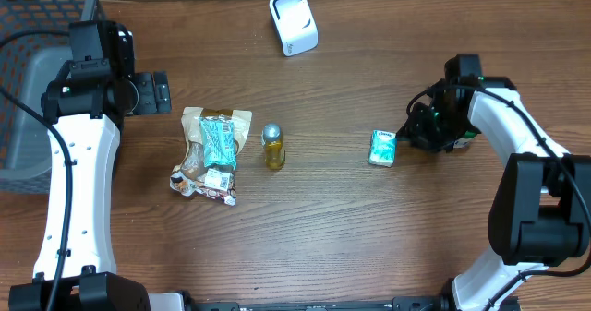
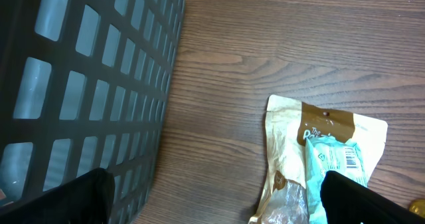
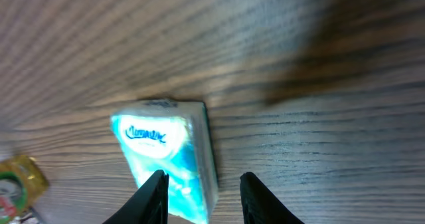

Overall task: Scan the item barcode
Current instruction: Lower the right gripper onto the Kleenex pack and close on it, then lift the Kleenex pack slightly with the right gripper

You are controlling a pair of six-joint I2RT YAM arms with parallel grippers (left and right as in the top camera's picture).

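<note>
Table [image 1: 369, 237]: the widest bare wood is the centre strip and the front half. The left edge is taken by a grey mesh basket [image 1: 18, 99]. The white scanner [image 1: 293, 22] stands alone at the far edge, well apart from everything else. Left of centre is a cluster of a brown pouch [image 1: 196, 131] with a teal packet [image 1: 219, 140] lying on it, barcode up in the left wrist view, and a small gold bottle [image 1: 273, 146] just beside them. Left arm: extended along the left side, left gripper [image 1: 157, 92] between the basket and the pouch, fingers spread wide, nothing between them. Right arm: folded in from the right edge, wrist turned toward centre, right gripper [image 3: 202, 196] low over the wood. Item: a teal tissue pack [image 3: 166, 154] lies flat right of centre, at the right gripper's fingertips. In the right wrist view the left finger overlaps the pack's near corner. Bare wood shows between the pack's edge and the other finger, so the jaws stand apart, not clamped.
</note>
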